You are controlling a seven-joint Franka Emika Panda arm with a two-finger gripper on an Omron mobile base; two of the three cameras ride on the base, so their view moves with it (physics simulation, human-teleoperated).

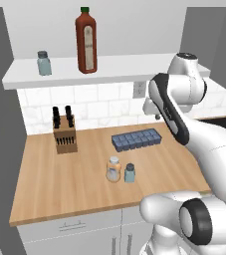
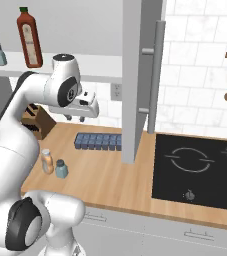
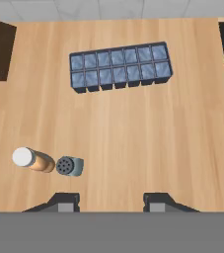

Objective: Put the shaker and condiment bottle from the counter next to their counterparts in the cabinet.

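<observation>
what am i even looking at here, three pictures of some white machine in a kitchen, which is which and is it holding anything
It is a rendered kitchen with a white robot arm on a base that can drive. Two pictures come from cameras on that base, behind the arm to its left and right. The third looks down from a camera on the hand, and the gripper is the pair of dark tips at its bottom edge.

On the wooden counter stand a small teal shaker and an orange condiment bottle, side by side, plus a blue ice cube tray and a knife block. On the white shelf above stand another shaker and a tall red bottle.

The gripper holds nothing; it hangs above the counter.
</observation>
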